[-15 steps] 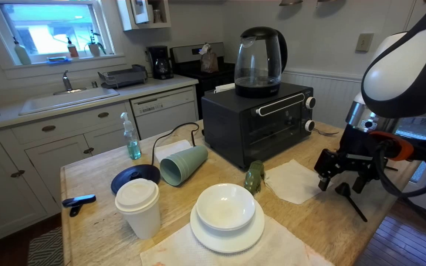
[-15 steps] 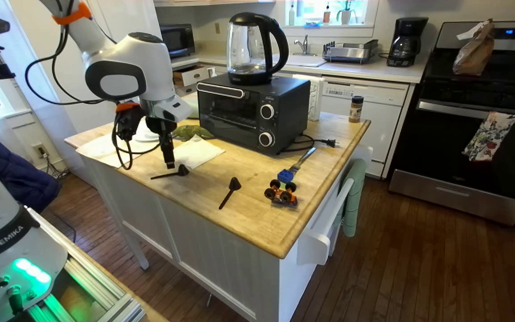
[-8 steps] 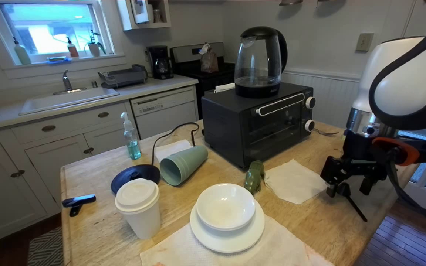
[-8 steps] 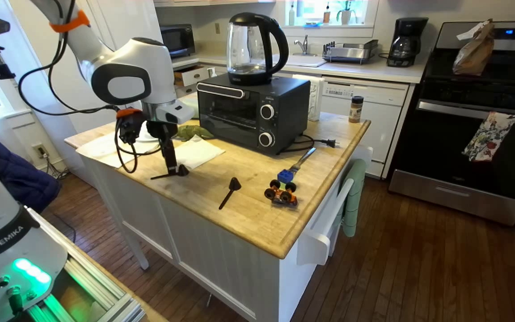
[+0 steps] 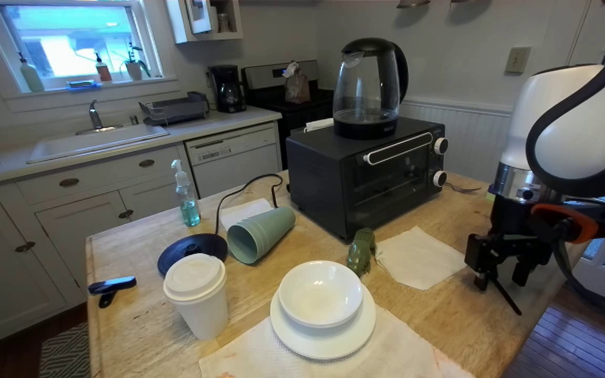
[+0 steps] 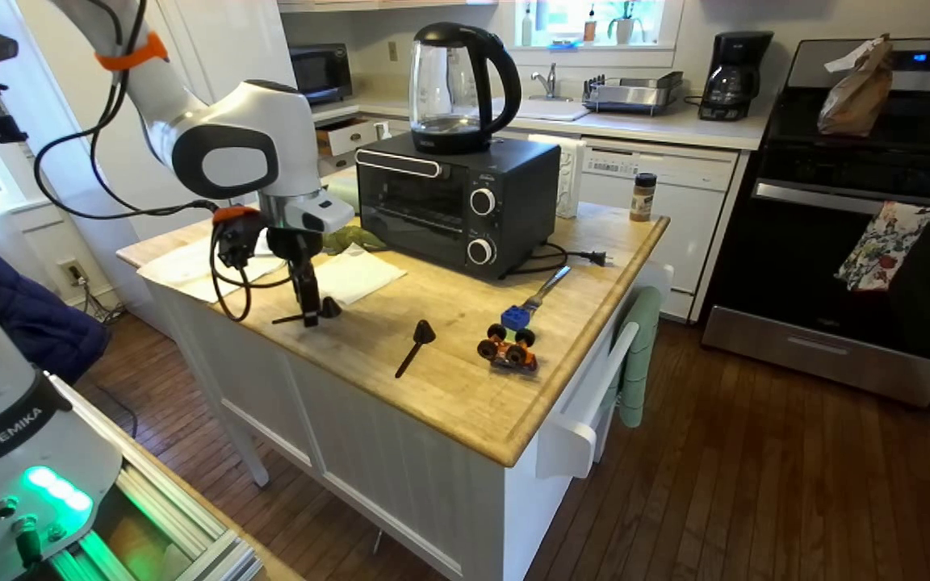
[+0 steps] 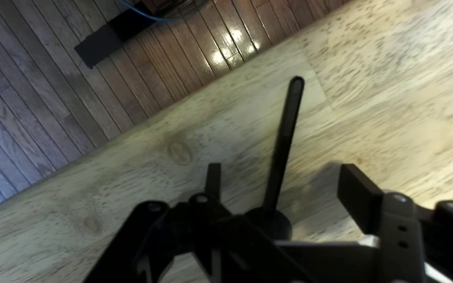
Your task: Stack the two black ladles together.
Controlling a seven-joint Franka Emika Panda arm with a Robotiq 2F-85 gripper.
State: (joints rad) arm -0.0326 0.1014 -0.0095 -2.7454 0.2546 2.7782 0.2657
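Wooden tabletop (image 6: 465,403) forms the work surface in a kitchen; a black toaster oven (image 6: 455,206) stands toward its far side, carrying a glass kettle (image 6: 449,93). Gripper (image 7: 283,182): fingers parted, nothing held, set low over the near edge of the tabletop. First ladle (image 7: 283,137): lies on the tabletop directly beneath the gripper, its handle running between the fingers, nearer the finger at left in the wrist view. Handle axis crosses the closing direction at roughly a right angle; closure at this point should pinch the handle next to the scoop. Second ladle (image 6: 415,348): on the tabletop to the right in an exterior view, well apart from the gripper; probable stacking target. Appearance: both ladles are black, with a slim straight handle and a small, roughly conical scoop. Scoop of the first ladle is partly hidden by the gripper; mouth direction cannot be confirmed.
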